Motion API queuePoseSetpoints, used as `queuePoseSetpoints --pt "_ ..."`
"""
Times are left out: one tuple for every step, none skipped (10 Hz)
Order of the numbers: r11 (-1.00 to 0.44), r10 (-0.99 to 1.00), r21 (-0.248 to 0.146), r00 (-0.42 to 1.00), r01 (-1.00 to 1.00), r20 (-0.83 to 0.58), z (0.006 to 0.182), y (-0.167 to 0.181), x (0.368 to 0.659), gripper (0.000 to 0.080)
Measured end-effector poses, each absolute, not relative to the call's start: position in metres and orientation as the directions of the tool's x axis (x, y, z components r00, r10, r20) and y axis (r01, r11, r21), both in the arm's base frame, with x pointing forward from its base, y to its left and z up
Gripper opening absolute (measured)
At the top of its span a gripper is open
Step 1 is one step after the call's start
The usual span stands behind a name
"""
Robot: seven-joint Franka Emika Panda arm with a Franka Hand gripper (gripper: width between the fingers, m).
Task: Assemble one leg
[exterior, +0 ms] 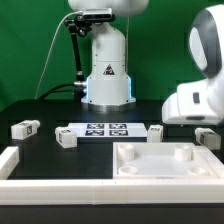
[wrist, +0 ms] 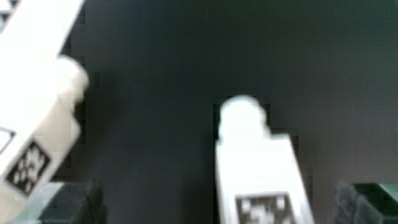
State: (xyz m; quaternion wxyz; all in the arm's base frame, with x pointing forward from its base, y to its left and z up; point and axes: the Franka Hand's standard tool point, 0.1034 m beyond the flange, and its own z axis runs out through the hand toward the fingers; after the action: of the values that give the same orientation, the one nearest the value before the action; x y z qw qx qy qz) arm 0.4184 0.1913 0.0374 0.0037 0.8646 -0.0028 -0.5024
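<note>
Claw (wrist: 222, 204) fingers stand wide apart in the wrist view. Their dark tips (wrist: 68, 204) show blurred at two corners of the picture and grip nothing. Between them, touching neither, lies the leg (wrist: 249, 150). It is a white oblong block with one rounded end and a black-and-white square tag on its upper face. It rests on the black table (wrist: 160, 60). A second leg (wrist: 43, 110), equally white and also tagged, lies off to one side, outside the fingers and apart from the first. Both are out of focus.

In the exterior view the arm (exterior: 196, 98) hangs as a white bulk at the exterior view's right, and the fingers cannot be made out there. Just below it a small white tagged block, the right-hand block (exterior: 208, 137), lies on the table. A middle block (exterior: 155, 133) lies beside the marker board (exterior: 105, 130). Which of these sits between the fingers I cannot tell. A third block (exterior: 66, 138) and a fourth block (exterior: 24, 128) lie toward the exterior view's left. The large white panel (exterior: 165, 165) with raised rims lies in front, apart from every block.
</note>
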Motion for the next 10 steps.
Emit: queuePoseSetpoints --pt "-1.0 -0.007 0.009 0.437 0.003 -0.9 0.031 0.193 0.423 0.0649" --pt "-1.0 -0.003 0.005 0.423 0.004 -0.906 0.027 0.195 0.424 0.0649" --pt "-1.0 0.002 -0.004 0.428 -0.004 -0.904 0.024 0.199 0.422 0.0649" --pt "-1.0 0.008 -0.015 0.441 -0.012 -0.898 0.02 0.201 0.422 0.0649" --pt "-1.0 0.008 -0.016 0.449 -0.013 -0.893 0.016 0.202 0.422 0.0649" --pt "-1.0 0.007 -0.017 0.467 -0.017 -0.884 0.012 0.204 0.422 0.0649" --pt "-1.0 0.005 -0.016 0.475 -0.02 -0.88 0.007 0.204 0.42 0.0649" --pt "-1.0 -0.002 -0.01 0.477 -0.023 -0.879 0.006 0.204 0.42 0.0649" --pt "-1.0 -0.003 -0.01 0.478 -0.024 -0.879 0.006 0.204 0.42 0.0649" --pt "-1.0 -0.004 -0.01 0.478 -0.025 -0.878 0.006 0.203 0.421 0.0619"
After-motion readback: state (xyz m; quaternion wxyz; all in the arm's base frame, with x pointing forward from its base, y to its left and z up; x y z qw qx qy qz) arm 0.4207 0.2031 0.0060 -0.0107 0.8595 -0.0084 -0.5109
